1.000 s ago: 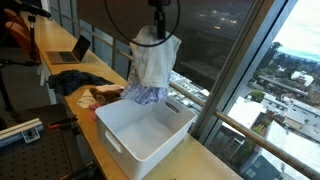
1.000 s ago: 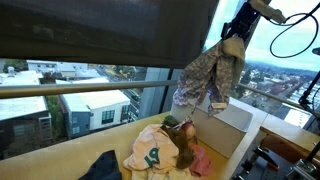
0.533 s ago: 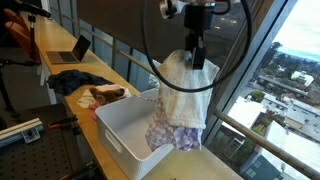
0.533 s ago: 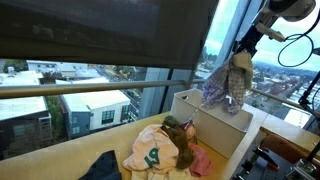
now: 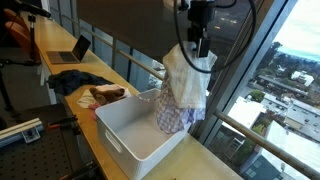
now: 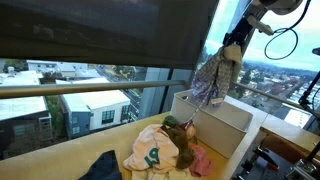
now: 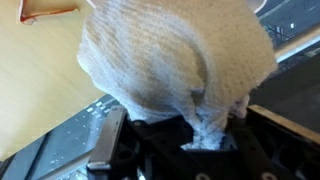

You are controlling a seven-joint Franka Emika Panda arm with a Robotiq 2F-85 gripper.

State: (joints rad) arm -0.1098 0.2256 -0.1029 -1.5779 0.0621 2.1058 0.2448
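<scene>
Cloth (image 5: 185,90) first: where is it?
— Hanging from the gripper (image 5: 200,48), whose jaws are clamped on its bunched top. It droops over the window-side end of the white bin (image 5: 160,148).
Does the hem touch the bin?
— In that exterior view the blue-patterned hem overlaps the bin's corner, so I cannot tell. From the opposite angle the cloth (image 6: 213,80) hangs under the gripper (image 6: 233,42) with its hem above the bin (image 6: 225,125).
And the wrist view?
— Pale knit cloth (image 7: 170,60) in the middle of the frame, pinched between the dark fingers of the gripper (image 7: 190,140).
Anything else?
— A pile of clothes (image 6: 160,148) beside the bin; a laptop (image 5: 70,50) shows in an exterior view only.
</scene>
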